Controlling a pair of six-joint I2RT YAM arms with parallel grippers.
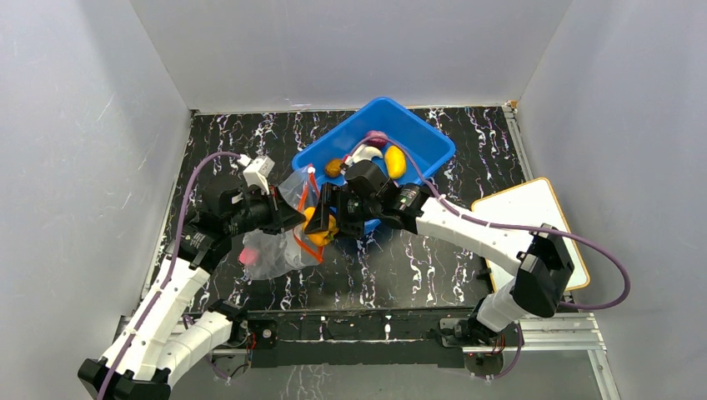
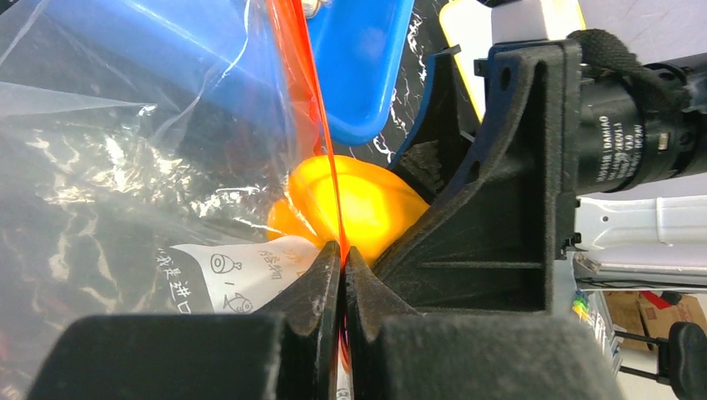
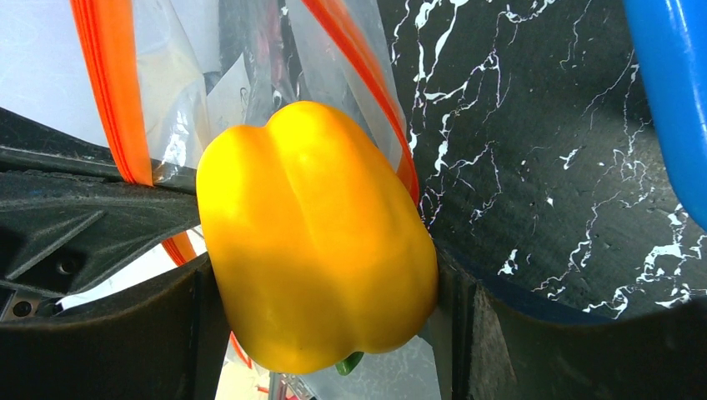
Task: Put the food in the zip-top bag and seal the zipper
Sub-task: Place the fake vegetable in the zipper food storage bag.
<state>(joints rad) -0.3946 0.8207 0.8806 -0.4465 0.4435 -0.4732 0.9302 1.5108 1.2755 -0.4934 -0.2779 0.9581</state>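
Marbled table (image 1: 467, 275), blue bin (image 1: 425, 137) (behind), left claw (image 2: 342, 254) pinching zipper (image 2: 313, 108), right claw (image 3: 327, 317) gripping pepper (image 3: 317, 233).

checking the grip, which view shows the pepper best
Right wrist: the pepper fills the frame, clamped in the right gripper. Left wrist shows part of it behind the zipper; top external, a small patch.

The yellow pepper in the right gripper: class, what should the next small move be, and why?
Probably ease the right gripper a little deeper into the zip-top bag before opening. The yellow pepper is gripped with only its top between the two zipper strips, while the left gripper pinches one strip, holding the mouth open.
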